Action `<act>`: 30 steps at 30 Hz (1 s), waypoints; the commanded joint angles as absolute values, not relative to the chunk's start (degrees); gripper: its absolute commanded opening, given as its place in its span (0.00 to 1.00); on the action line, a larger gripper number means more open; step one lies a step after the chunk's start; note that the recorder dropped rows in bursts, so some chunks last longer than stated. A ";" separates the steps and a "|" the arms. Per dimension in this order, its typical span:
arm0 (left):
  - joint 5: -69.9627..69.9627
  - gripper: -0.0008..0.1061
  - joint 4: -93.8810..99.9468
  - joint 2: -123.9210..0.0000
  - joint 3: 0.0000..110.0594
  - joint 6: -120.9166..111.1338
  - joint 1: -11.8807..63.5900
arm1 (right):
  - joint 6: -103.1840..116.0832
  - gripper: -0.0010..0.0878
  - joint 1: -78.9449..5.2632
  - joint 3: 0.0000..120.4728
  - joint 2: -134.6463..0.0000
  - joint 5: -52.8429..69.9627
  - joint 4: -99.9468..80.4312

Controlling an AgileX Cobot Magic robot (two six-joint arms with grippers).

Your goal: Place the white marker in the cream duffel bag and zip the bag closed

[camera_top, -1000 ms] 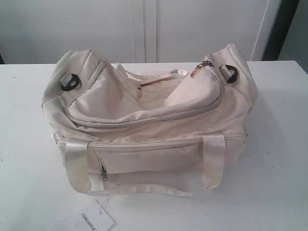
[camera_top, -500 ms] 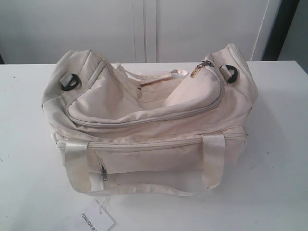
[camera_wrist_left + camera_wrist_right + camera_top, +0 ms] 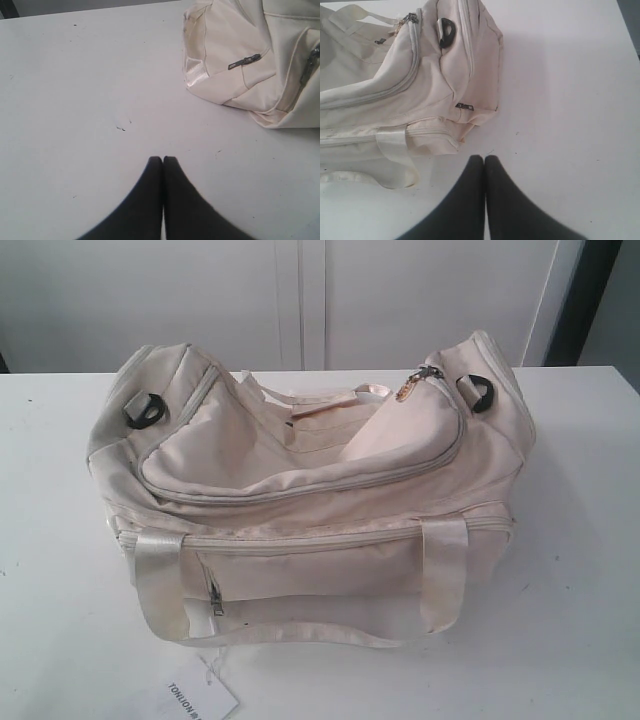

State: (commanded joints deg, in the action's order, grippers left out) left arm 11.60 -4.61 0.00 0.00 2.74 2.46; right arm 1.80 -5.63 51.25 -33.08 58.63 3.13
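Observation:
The cream duffel bag (image 3: 300,490) sits in the middle of the white table (image 3: 580,540), its curved top zipper run round to the gold ring pull (image 3: 408,390) at the right end. The white marker is out of view. My left gripper (image 3: 163,159) is shut on nothing, over bare table off one end of the duffel bag (image 3: 250,55). My right gripper (image 3: 484,158) is shut too and holds nothing; it hovers over the table close to the other end of the duffel bag (image 3: 405,85). Neither arm appears in the exterior view.
A white paper tag (image 3: 200,698) with printed text lies at the table's front edge, below the bag. A loose strap handle (image 3: 280,630) trails along the bag's front. Black D-rings (image 3: 143,410) sit at both ends. White cabinet doors stand behind the table.

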 joint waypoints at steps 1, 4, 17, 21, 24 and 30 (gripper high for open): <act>11.60 0.01 -4.61 0.00 0.00 2.74 2.46 | 1.80 0.01 -5.63 51.25 -32.81 58.63 3.13; 11.60 0.01 -4.61 0.00 0.00 2.74 2.46 | 1.80 0.01 -5.63 51.25 -31.43 58.50 3.13; 11.60 0.01 -4.61 0.00 0.00 2.74 2.46 | 1.55 0.01 -5.63 51.25 -22.64 58.69 3.13; 11.60 0.01 -4.61 0.00 0.00 2.74 2.46 | 0.00 0.01 -5.63 46.08 -17.40 50.78 2.69; 11.60 0.01 -4.61 0.00 0.00 2.74 2.46 | 0.00 0.01 -5.63 35.29 -11.34 40.42 2.69; 11.60 0.01 -4.61 0.00 0.00 2.74 2.46 | 0.00 0.01 -5.63 14.91 0.00 25.98 2.69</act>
